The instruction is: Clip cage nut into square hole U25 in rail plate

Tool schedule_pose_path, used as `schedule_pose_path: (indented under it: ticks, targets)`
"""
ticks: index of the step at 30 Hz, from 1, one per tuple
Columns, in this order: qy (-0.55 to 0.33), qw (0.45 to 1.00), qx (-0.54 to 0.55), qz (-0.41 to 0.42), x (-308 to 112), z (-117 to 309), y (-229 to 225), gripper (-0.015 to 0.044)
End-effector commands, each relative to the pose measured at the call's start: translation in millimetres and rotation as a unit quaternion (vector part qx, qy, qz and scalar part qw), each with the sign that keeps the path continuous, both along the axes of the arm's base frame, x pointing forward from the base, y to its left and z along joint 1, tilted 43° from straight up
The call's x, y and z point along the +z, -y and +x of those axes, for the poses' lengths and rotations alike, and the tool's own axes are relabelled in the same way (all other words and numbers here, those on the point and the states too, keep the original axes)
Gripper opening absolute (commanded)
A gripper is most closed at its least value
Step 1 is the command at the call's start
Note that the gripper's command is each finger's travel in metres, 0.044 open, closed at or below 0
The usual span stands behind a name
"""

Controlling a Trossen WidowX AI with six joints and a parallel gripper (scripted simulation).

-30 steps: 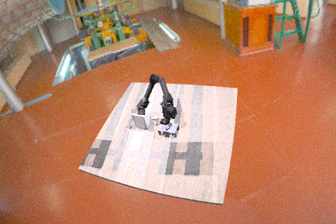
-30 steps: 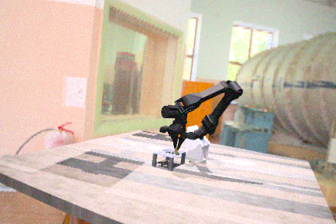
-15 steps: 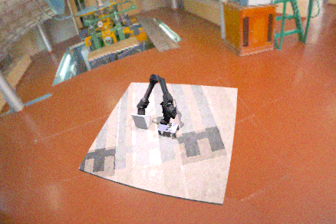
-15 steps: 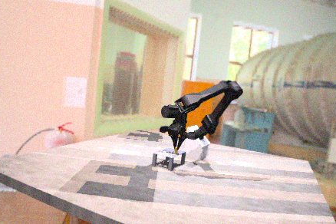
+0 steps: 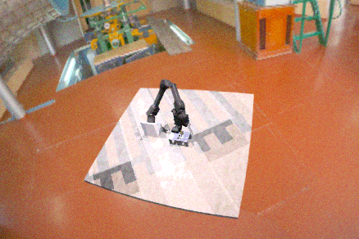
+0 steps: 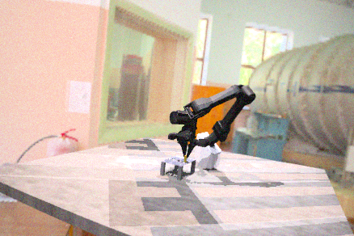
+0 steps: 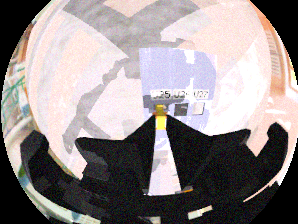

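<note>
One gripper (image 5: 176,130) (image 6: 186,157) (image 7: 160,117) pinches one yellow nut (image 6: 185,159) (image 7: 160,121) at the one plate (image 5: 180,136) (image 6: 170,161) (image 7: 175,70); three labels (image 7: 180,94) show, with two uncovered holes (image 7: 181,109) beside the nut.

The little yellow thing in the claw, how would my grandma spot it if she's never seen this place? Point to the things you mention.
Find the big pale tabletop (image 5: 218,180) (image 6: 122,202), then the black robot arm (image 5: 165,83) (image 6: 215,99) bending over a small plate on legs (image 5: 185,138) (image 6: 171,162) (image 7: 175,70). At the claw's (image 6: 185,157) (image 7: 160,116) tips is the nut (image 6: 185,159) (image 7: 160,122): small and yellow, unlike the black claw and pale plate around it.

A pale, grey-patterned tabletop (image 5: 185,180) (image 6: 82,194) (image 7: 105,45) carries the legged rail plate (image 5: 180,136) (image 6: 170,162) (image 7: 175,70).
</note>
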State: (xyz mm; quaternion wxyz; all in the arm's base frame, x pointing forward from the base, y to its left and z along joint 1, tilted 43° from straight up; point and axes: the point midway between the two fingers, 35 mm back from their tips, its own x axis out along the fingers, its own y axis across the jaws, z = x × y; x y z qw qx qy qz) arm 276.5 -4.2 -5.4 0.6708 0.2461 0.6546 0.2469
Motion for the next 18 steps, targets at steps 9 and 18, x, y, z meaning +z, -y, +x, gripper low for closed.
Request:
schedule_pose_path:
  ticks: [9,18]
  targets:
    - [0.005,1.0,0.001,0.008,0.3,2.3,1.6,0.0029]
    - [0.005,1.0,0.002,0.012,-0.7,2.4,2.5,0.0029]
